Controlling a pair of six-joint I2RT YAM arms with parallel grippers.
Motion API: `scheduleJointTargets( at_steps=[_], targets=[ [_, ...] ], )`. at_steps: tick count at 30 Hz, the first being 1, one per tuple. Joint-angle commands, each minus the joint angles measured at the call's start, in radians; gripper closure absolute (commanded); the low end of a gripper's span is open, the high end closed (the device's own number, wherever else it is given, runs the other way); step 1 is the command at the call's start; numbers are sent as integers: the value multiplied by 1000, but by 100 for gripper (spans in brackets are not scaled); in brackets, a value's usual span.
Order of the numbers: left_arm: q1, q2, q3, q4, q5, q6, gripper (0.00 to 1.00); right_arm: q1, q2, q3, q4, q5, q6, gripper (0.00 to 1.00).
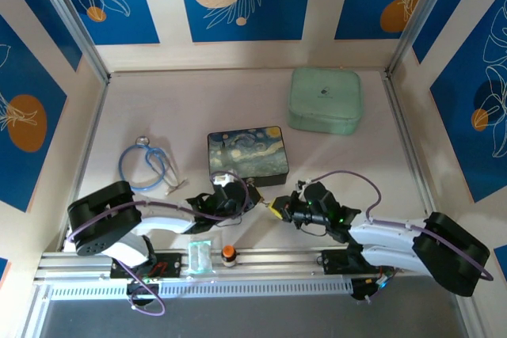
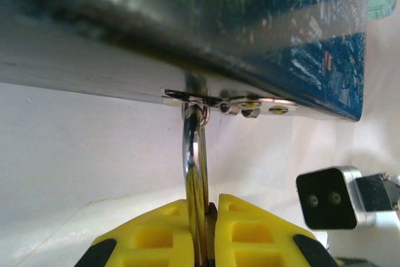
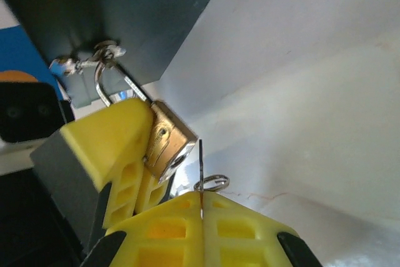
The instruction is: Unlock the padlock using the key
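Note:
The brass padlock (image 3: 167,145) hangs by its silver shackle (image 3: 111,85) from the hasp on the front of the dark blue painted box (image 1: 245,156). My left gripper (image 2: 209,229) is shut on the padlock, whose shackle (image 2: 194,154) I see edge-on rising to the hasp (image 2: 231,103). In the right wrist view, its yellow fingers (image 3: 115,148) clamp the lock body. My right gripper (image 3: 201,217) is shut on the thin key (image 3: 200,164), blade upright. The tip is just beside the lock's lower corner, outside the keyhole. Both grippers (image 1: 238,195) (image 1: 279,207) meet at the box front.
A mint green case (image 1: 325,100) lies at the back right. A blue looped stethoscope (image 1: 145,165) lies left of the box. An orange-capped bottle (image 1: 229,254) and a small clear packet (image 1: 200,257) sit on the front rail. Patterned walls enclose the table.

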State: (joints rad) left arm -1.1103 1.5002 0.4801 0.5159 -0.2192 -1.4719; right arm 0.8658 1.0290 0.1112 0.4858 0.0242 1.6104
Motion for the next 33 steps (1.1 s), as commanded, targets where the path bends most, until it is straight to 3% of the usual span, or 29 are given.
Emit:
scheduleJointTargets(
  at_steps=[1, 16, 22, 29, 33],
  targets=[
    [4, -22, 8, 2, -3, -105, 100, 25, -39, 1, -3, 130, 56, 100],
    [4, -74, 14, -68, -44, -162, 97, 50, -229, -86, -14, 242, -92, 100],
    [4, -44, -9, 19, -30, -205, 97, 63, -194, -104, 78, 233, -132, 100],
    [4, -56, -11, 26, -46, -236, 97, 131, -126, -106, 193, 317, -94, 100],
    [4, -45, -23, 55, -39, -276, 98, 138, -127, -88, 171, 329, -102, 100]
  ],
)
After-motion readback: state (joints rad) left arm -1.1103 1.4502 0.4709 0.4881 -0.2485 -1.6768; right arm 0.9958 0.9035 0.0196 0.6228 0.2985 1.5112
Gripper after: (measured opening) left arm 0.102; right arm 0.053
